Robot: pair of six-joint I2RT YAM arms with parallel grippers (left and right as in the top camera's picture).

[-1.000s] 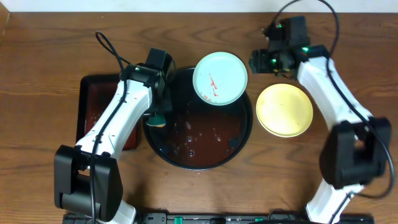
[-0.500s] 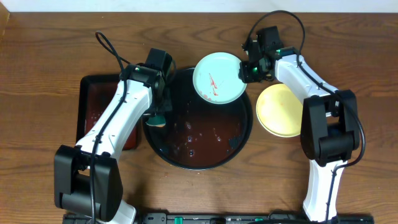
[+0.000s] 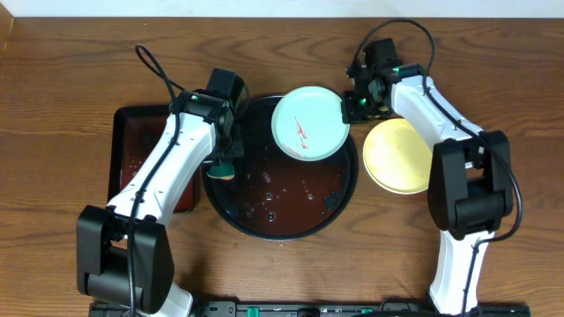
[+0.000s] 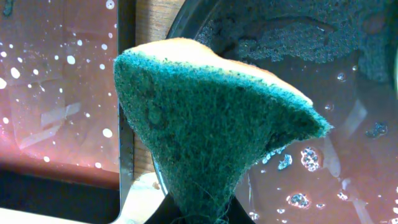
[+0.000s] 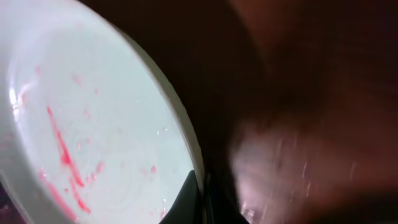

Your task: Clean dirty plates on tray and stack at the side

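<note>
A pale mint-green plate (image 3: 307, 123) with red sauce smears is held over the far part of the round black tray (image 3: 291, 227). My right gripper (image 3: 347, 107) is shut on that plate's right rim; up close the rim (image 5: 186, 134) runs down between the dark fingers (image 5: 186, 202). A pale yellow plate (image 3: 398, 157) lies on the wood to the right of the tray. My left gripper (image 3: 227, 160) is shut on a green and yellow sponge (image 4: 205, 124), held at the tray's left edge.
A rectangular black tray (image 3: 132, 150) with wet reddish film lies left of the round tray. Brownish water with bubbles covers the round tray's floor. The bare wood tabletop (image 3: 493, 79) surrounds everything.
My right gripper has come in from the right, shut on the mint-green plate's rim, and the plate has shifted slightly left and toward me. The left arm has not moved.
</note>
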